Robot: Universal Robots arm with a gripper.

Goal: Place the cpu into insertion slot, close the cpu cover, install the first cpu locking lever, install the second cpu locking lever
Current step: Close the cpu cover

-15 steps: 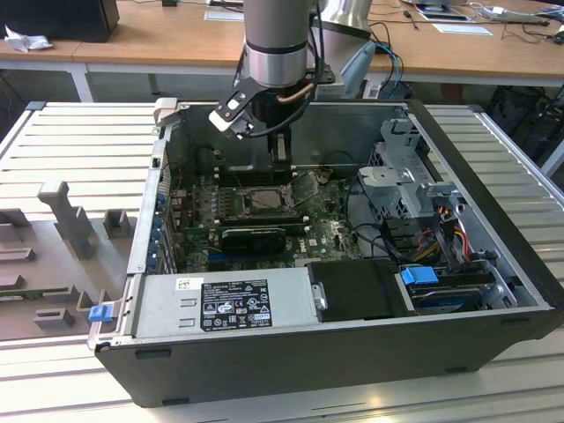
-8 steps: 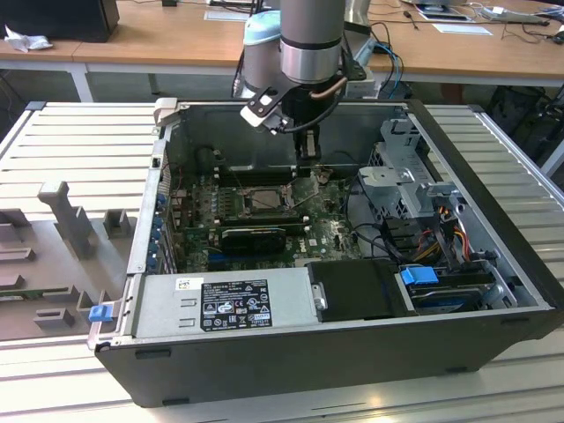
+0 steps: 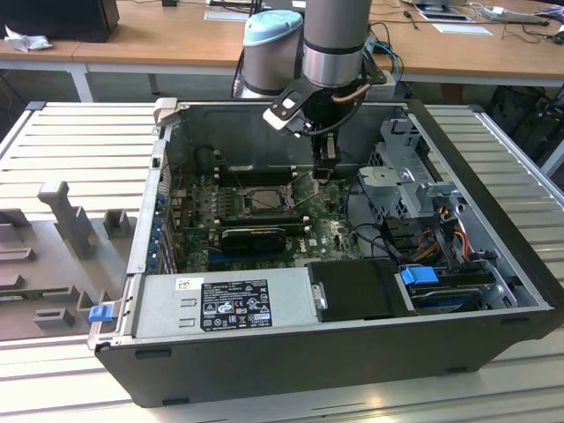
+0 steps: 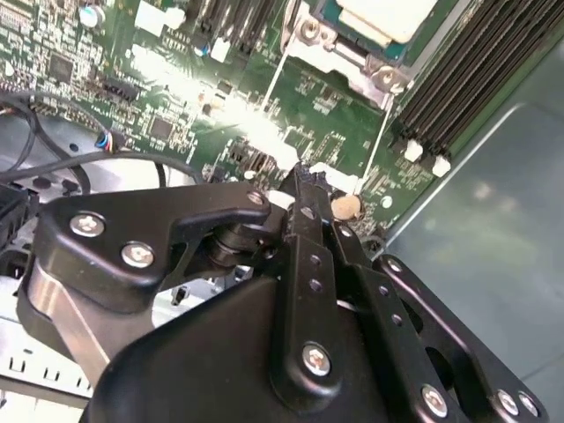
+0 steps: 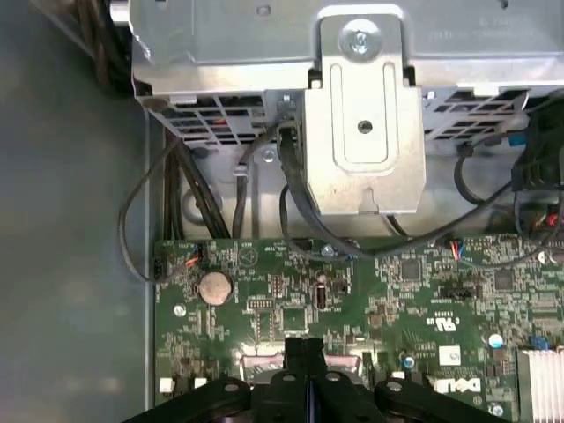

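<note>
Currently: tool, jaws together with nothing visible between them, low over the green board near the insertion slot. Cpu seated in the slot, cpu cover apparently down around it; step in hand likely the first locking lever, which calls for a steady push under its catch

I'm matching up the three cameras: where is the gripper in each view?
Exterior view: gripper hangs inside the computer case, above the green circuit board.
Second wrist view: gripper, black linkage in the foreground, tip over the board.
First wrist view: gripper, jaws together over the board.
Shared landmark: the green circuit board.
</note>
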